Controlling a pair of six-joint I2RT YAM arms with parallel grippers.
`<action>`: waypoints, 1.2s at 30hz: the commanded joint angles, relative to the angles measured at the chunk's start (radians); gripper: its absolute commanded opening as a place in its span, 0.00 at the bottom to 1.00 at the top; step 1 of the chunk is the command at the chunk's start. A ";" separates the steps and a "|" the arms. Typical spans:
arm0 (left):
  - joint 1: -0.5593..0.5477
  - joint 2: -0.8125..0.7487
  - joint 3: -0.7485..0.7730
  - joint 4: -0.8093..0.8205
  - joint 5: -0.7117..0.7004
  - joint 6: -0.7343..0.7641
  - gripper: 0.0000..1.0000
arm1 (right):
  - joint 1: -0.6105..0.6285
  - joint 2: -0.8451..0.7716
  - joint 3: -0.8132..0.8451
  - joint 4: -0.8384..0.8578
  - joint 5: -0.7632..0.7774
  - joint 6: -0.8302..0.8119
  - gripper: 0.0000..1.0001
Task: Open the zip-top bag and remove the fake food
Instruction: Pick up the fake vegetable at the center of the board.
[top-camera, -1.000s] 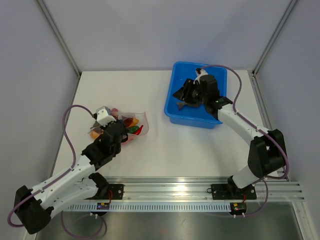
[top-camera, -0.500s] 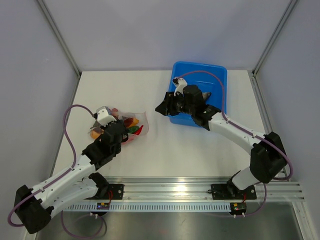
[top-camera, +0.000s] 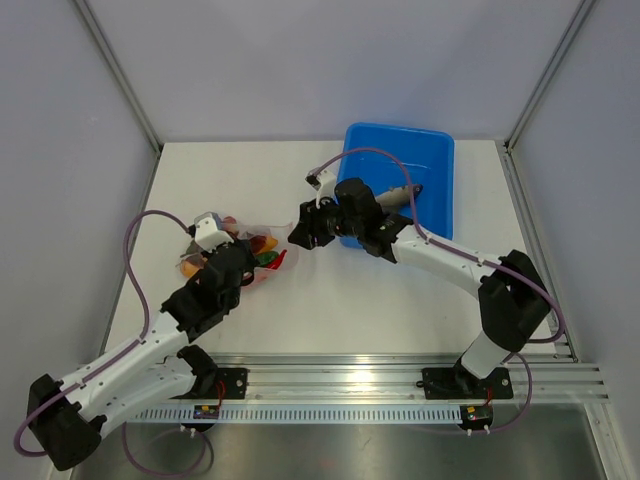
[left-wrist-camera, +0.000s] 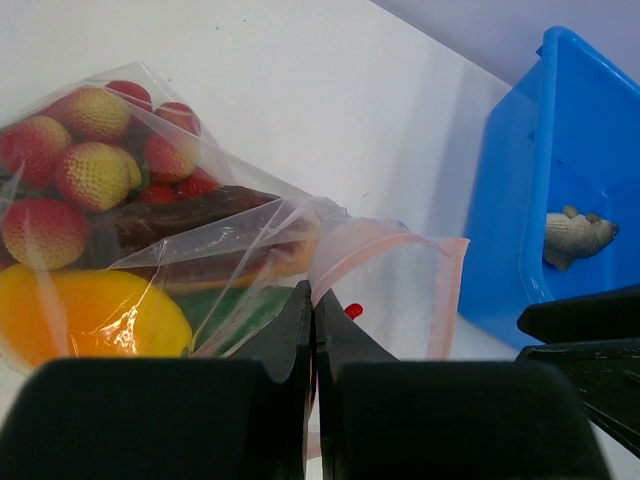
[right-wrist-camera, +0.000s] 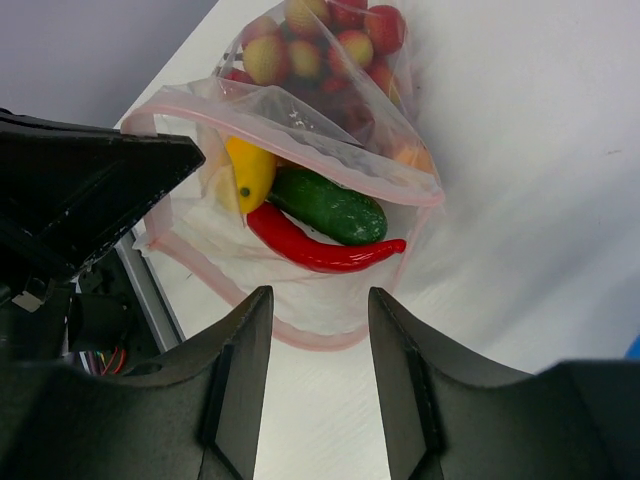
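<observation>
Near left first: the left gripper (left-wrist-camera: 314, 295) has its jaws clenched on the pink lip of the zip-top bag (right-wrist-camera: 310, 300), which lies on the white surface (top-camera: 330, 310) left of centre. The seal is parted and the mouth gapes toward the middle, so the opening step looks done!

Inside the bag there's a green cucumber (right-wrist-camera: 325, 205) with a red pepper (right-wrist-camera: 315, 250) just below it. A yellow piece (right-wrist-camera: 250, 170) sits beside them, and the round red and yellow fruits are deep in the closed end.

Just past the mouth hovers the right gripper (top-camera: 302, 233), jaws parted and holding nothing, lined up on the cucumber and pepper.

Farthest back, the blue tub (top-camera: 432, 180) holds a single grey fish (left-wrist-camera: 575, 235). By my reckoning that's one piece of fake food out, with most of it left in the bag.
</observation>
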 joint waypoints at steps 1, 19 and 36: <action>0.003 -0.024 0.033 0.043 0.036 0.010 0.00 | 0.018 0.013 0.059 0.006 -0.038 -0.066 0.50; -0.006 -0.051 0.035 0.038 0.110 0.019 0.00 | 0.126 0.197 0.216 -0.152 0.070 -0.150 0.51; -0.006 -0.186 -0.002 0.056 0.184 0.082 0.00 | 0.173 0.291 0.288 -0.235 0.119 -0.282 0.59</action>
